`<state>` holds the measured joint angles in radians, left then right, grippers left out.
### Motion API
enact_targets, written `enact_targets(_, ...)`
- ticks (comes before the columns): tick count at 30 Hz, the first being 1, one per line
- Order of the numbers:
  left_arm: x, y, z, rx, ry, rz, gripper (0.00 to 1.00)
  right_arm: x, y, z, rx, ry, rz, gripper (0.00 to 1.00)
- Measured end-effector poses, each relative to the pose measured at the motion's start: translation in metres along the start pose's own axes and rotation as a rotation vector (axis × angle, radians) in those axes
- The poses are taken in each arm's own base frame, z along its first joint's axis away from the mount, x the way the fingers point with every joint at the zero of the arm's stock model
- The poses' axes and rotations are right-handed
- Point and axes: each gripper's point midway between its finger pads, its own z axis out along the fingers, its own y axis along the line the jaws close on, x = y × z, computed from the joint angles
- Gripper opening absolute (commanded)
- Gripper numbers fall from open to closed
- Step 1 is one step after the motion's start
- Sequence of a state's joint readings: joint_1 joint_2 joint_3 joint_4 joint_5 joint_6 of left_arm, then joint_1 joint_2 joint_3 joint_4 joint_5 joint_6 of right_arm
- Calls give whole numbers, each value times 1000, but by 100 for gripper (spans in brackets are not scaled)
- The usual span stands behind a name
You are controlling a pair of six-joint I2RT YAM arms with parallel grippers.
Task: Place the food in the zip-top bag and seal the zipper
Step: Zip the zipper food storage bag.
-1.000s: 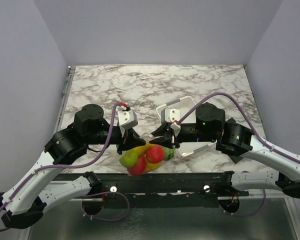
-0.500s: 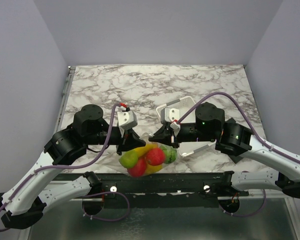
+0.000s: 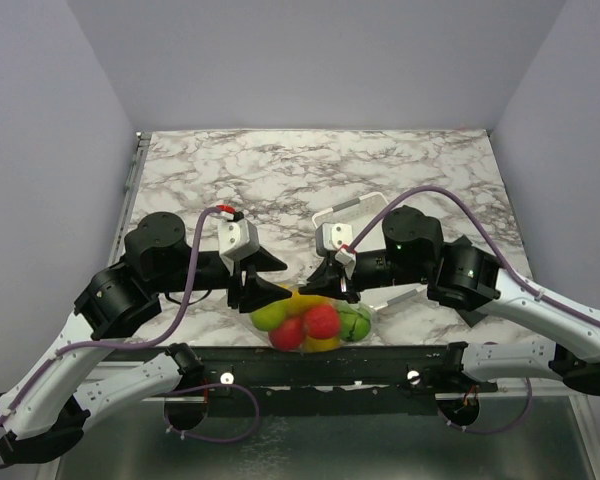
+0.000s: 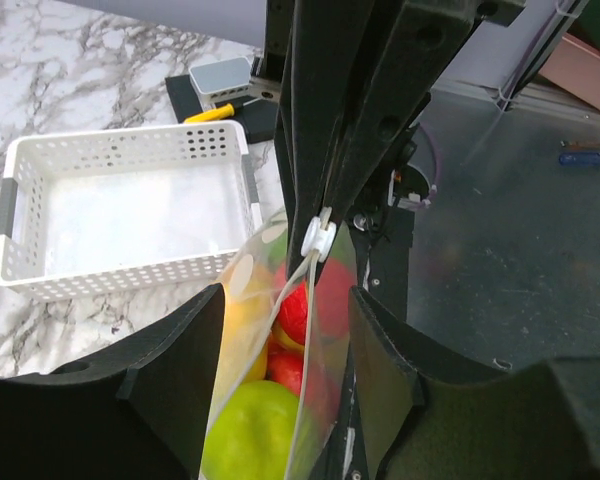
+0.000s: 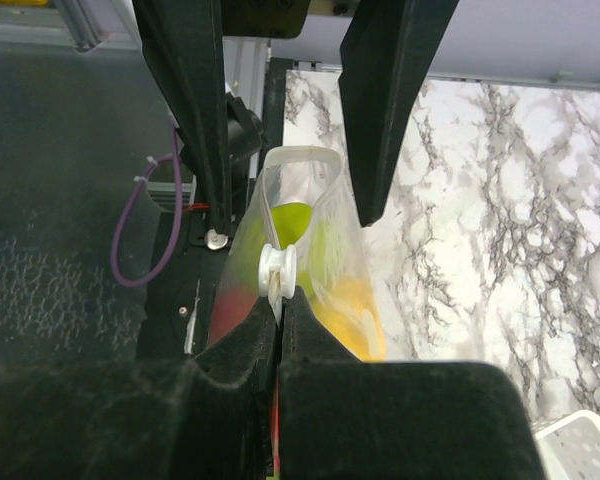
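Marble table (image 3: 310,170) spreads out past both sets of jaws; I see veined grey-white stone.

White slotted basket (image 4: 130,272) sits ahead of the left jaws and off to their side, on the table; in the top view it lies just behind the right wrist.

Zip-top bag (image 4: 325,330) hangs between the two grippers, one end toward each, over the near table edge; I cannot tell whether its belly rests on anything.

Left gripper (image 4: 287,292): jaws stand wide, one finger on either side of the bag's end, clear plastic running up the gap between them; I cannot tell if either finger touches it.

Right gripper (image 5: 278,305): jaws pressed together, pinching the bag's top edge; the bag stretches away from their tips toward the left fingers.

Food (image 3: 320,322) is inside the bag, below the level of both sets of jaws; red, yellow, light green and dark green pieces bunched together; a light green one lies nearest the left jaws.

Zipper (image 4: 302,330) runs straight up the middle of the left gap; its white slider (image 5: 278,270) sits right at the right fingertips.
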<state>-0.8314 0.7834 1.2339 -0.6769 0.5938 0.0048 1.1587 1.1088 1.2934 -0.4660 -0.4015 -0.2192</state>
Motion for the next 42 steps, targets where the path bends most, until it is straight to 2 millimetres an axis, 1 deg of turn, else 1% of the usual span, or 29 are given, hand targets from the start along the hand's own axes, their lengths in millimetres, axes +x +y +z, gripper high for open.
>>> enact_targets(6,-14,-1,0,4,-56,31,53,-2,4,3,-33,10,27,1)
enact_targets(12,-26,-9,0,48,-100,46,51,-2,7,5,-46,25,59,1)
enact_targets(16,-29,-15,0,82,-112,51,45,-1,6,8,-48,33,73,1)
enact_targets(18,-30,-18,0,100,-115,50,43,0,6,8,-49,37,80,1)
enact_targets(21,-26,-20,2,121,-107,40,42,0,6,8,-49,38,84,1)
enact_targets(24,-18,-20,6,134,-89,22,42,0,6,8,-49,38,88,1)
enact_targets(29,-12,-17,11,137,-71,8,40,0,7,8,-49,38,94,1)
enact_targets(32,-10,-16,13,137,-64,2,35,0,7,8,-49,38,95,1)
enact_targets(35,-10,-16,13,139,-63,0,27,0,7,8,-49,38,101,1)
enact_targets(37,-10,-16,13,141,-63,-1,17,0,7,8,-49,38,101,1)
enact_targets(39,-10,-17,13,142,-64,-1,0,0,7,8,-49,38,102,1)
enact_targets(42,-10,-17,12,144,-65,-2,0,0,7,8,-48,37,104,1)
